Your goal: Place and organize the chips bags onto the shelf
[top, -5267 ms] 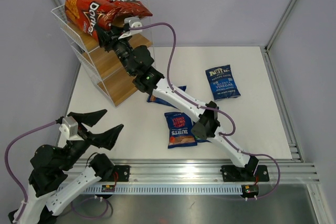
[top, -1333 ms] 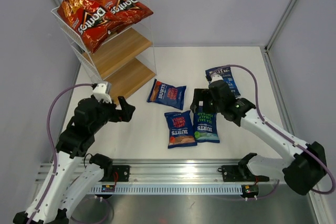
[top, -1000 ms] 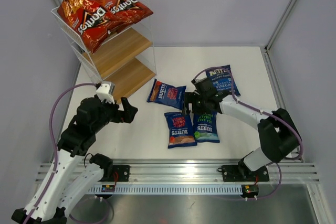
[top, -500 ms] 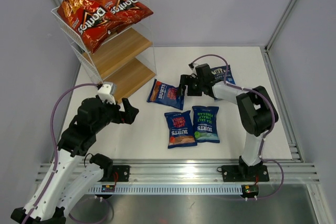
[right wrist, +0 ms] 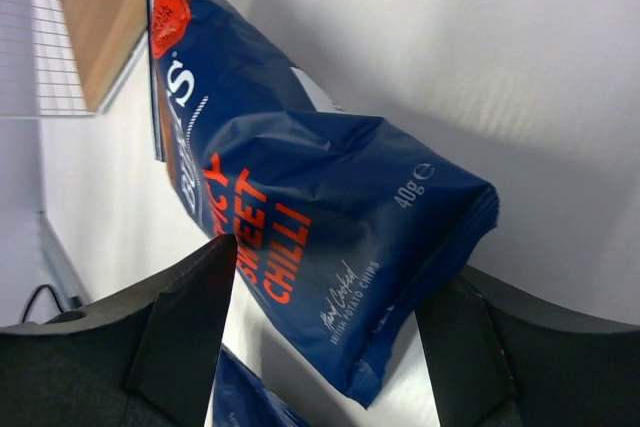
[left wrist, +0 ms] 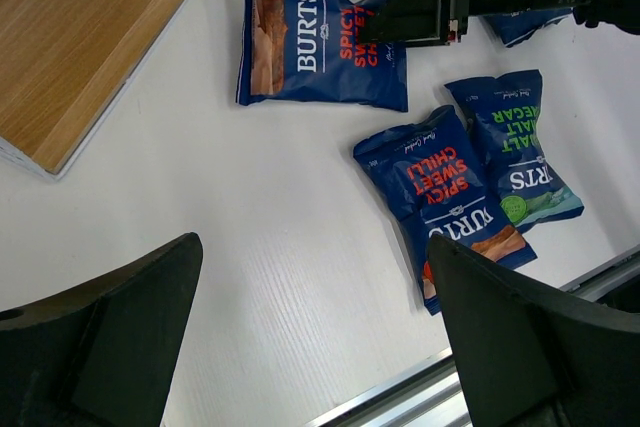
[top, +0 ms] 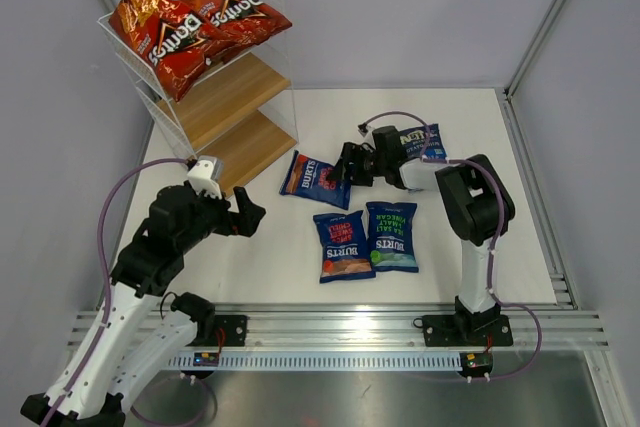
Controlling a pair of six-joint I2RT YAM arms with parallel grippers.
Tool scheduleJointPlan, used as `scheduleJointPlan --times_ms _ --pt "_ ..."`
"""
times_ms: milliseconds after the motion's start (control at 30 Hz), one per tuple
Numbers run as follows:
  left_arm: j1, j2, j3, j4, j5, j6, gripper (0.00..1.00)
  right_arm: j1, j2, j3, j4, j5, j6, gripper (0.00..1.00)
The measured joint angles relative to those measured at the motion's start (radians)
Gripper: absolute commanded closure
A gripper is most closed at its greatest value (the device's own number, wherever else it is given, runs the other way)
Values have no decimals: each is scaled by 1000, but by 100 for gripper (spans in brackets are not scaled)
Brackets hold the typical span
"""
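Two red Doritos bags (top: 195, 17) lie on the top tier of the white wire shelf (top: 235, 97). A dark blue Burts bag (top: 315, 177) lies flat near the shelf's bottom board, also in the left wrist view (left wrist: 320, 47). My right gripper (top: 348, 169) is open, low at that bag's right end. In the right wrist view the bag's end (right wrist: 300, 207) sits between the spread jaws of the gripper (right wrist: 325, 347). Two more Burts bags (top: 343, 245) (top: 393, 235) lie side by side nearer me. The Kettle bag (top: 428, 139) is partly hidden by the right arm. My left gripper (top: 245, 212) is open and empty above bare table (left wrist: 315, 347).
The shelf's middle and bottom wooden boards (top: 245, 147) carry nothing visible. The bottom board's corner shows in the left wrist view (left wrist: 90, 27) and the right wrist view (right wrist: 95, 17). The table's metal rail (top: 340, 327) runs along the near edge. Grey walls close in the sides.
The right arm left the shelf with both Doritos bags on top, then came down to the far Burts bag's right end. The left arm came down towards the bags.
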Motion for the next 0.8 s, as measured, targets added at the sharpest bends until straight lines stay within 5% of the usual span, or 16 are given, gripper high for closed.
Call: scheduleJointPlan --times_ms 100,367,600,800 --pt "0 0 0 0 1 0 1 0 17 -28 85 -42 56 30" --pt "0 0 0 0 6 3 1 -1 37 -115 245 -56 162 72" --pt "0 0 0 0 6 7 1 0 33 -158 357 -57 247 86" --pt "0 -5 0 -1 3 7 1 0 -41 -202 372 -30 323 89"
